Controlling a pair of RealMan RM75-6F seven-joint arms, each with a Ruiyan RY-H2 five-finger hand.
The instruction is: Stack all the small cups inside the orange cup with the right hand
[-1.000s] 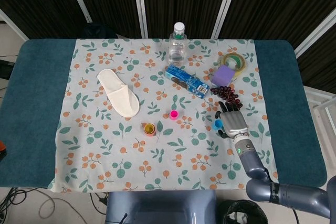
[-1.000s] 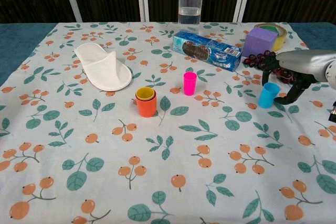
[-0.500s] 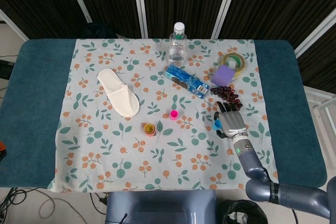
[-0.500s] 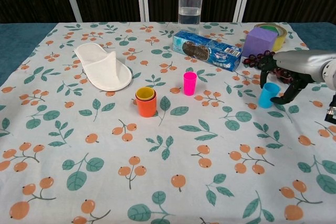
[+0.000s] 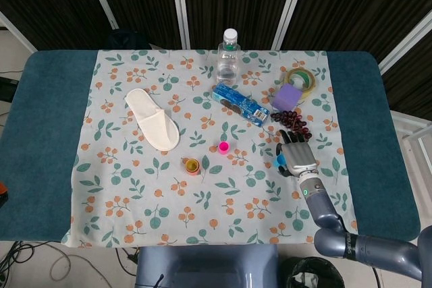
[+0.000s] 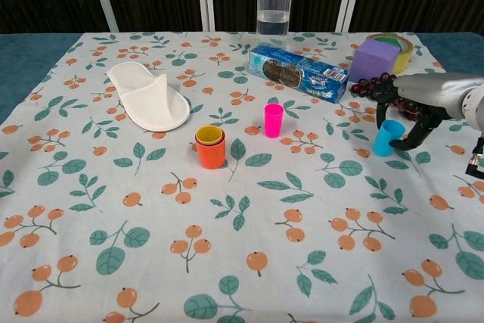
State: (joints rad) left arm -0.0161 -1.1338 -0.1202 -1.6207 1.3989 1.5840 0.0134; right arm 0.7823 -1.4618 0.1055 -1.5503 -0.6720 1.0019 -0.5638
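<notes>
**Inspector:** Report the right hand.

**Assistant:** The right hand (image 6: 412,115) sits at the right side of the floral tablecloth (image 6: 242,209), fingers (image 6: 389,96) curled around a small blue plastic cup (image 6: 387,138). The cup stands upright on the cloth, its rim between the dark fingers. Whether the fingers are actually pressing on the cup I cannot tell; they are close around it, possibly touching. In the head view the same right hand (image 5: 297,156) covers most of the blue cup (image 5: 279,160).

**Inspector:** The left hand?

**Assistant:** Only the head view shows it, partly cut off at the far left edge.

**Inspector:** Location of the target cup?

**Assistant:** The orange plastic cup (image 6: 211,151) stands upright near the centre of the cloth, well to the left of the hand, with a small yellow cup (image 6: 209,135) nested inside it. A small pink plastic cup (image 6: 273,120) stands upright just to the right of and slightly beyond it, apart from both the orange cup and the blue one.

**Inspector:** Other items?

**Assistant:** A white fabric slipper (image 6: 148,96) lies at the far left. A clear plastic water bottle (image 6: 274,1) stands at the far edge, with a blue cookie box (image 6: 298,72) lying in front of it. A purple foam block (image 6: 373,60), a roll of yellowish tape (image 6: 393,41) and a bunch of dark grapes (image 6: 370,85) are at the far right, the grapes just beyond the hand.
</notes>
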